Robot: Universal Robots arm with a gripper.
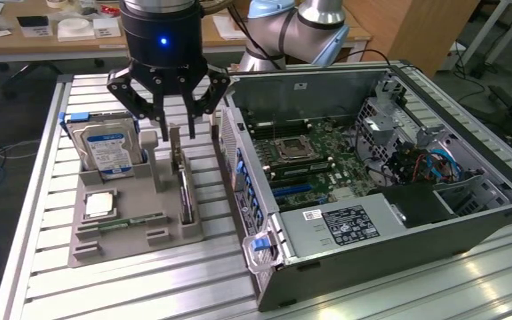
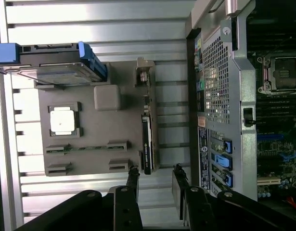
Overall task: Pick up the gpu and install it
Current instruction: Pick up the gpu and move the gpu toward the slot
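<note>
A Universal Robots arm (image 1: 163,40) hangs its jaws, spread apart and grasping nothing, directly above the gpu (image 1: 184,190) on a slatted aluminium counter (image 1: 149,287). The gpu stands on its long edge in a slot along the side of a grey parts tray (image 1: 136,240) that faces the computer, its silver bracket end uppermost beneath the fingertips (image 1: 163,130). One finger hangs to each side of the card's line, and neither touches it.

The tray lies toward the counter's edge at the exterior view's left. It also carries a hard drive (image 1: 107,150) with a blue-and-white label, upright in a blue-tabbed carrier at the tray's far corner. A square processor chip (image 1: 99,203) lies flat in its recess, and a narrow green memory stick (image 1: 123,223) stands on its long edge near the tray's front edge.

Just beside the tray, toward the exterior view's right, an open desktop computer case (image 1: 469,220) lies on its side. Its motherboard (image 1: 327,157), an empty processor socket (image 1: 292,148) and a labelled power supply (image 1: 345,223) are exposed.
</note>
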